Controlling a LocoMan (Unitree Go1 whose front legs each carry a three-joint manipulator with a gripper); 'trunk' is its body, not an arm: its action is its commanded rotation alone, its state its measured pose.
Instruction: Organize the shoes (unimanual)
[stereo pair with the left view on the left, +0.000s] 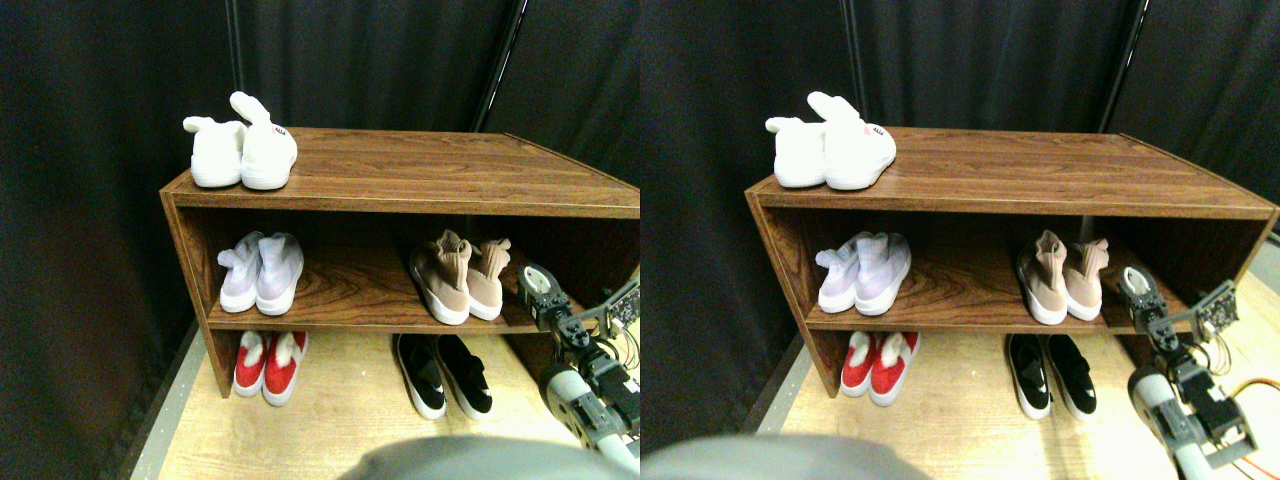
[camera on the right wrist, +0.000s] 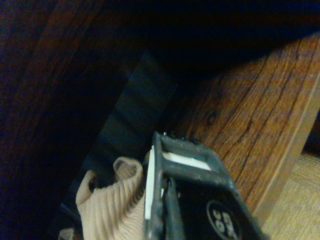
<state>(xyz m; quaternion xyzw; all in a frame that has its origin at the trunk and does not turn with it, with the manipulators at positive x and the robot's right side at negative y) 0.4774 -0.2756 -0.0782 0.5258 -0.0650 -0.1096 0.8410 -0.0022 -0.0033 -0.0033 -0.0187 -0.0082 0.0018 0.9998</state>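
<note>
The tan knit sneakers (stereo pair with the left view on the left: 460, 280) stand side by side on the middle shelf board, right of centre, heels toward me. On the floor below them the black slip-ons (stereo pair with the left view on the left: 442, 372) sit as a pair, also heels out. My right gripper (stereo pair with the left view on the left: 538, 282) reaches onto the middle board just right of the tan pair, its tip level with the right shoe. In the wrist view, a ribbed tan sock collar (camera on the right wrist: 112, 200) shows close beside the dark jaw frame, with the shelf board (camera on the right wrist: 250, 115) running alongside. Whether the jaw touches the collar is not visible.
The wooden shoe rack (stereo pair with the left view on the left: 420, 170) carries fluffy white bunny-ear slippers (stereo pair with the left view on the left: 242, 145) on its top left. Lavender knit sneakers (stereo pair with the left view on the left: 260, 272) stand at the left of the middle board. A red pair (stereo pair with the left view on the left: 268, 363) stands on the floor beneath. Dark curtains hang behind.
</note>
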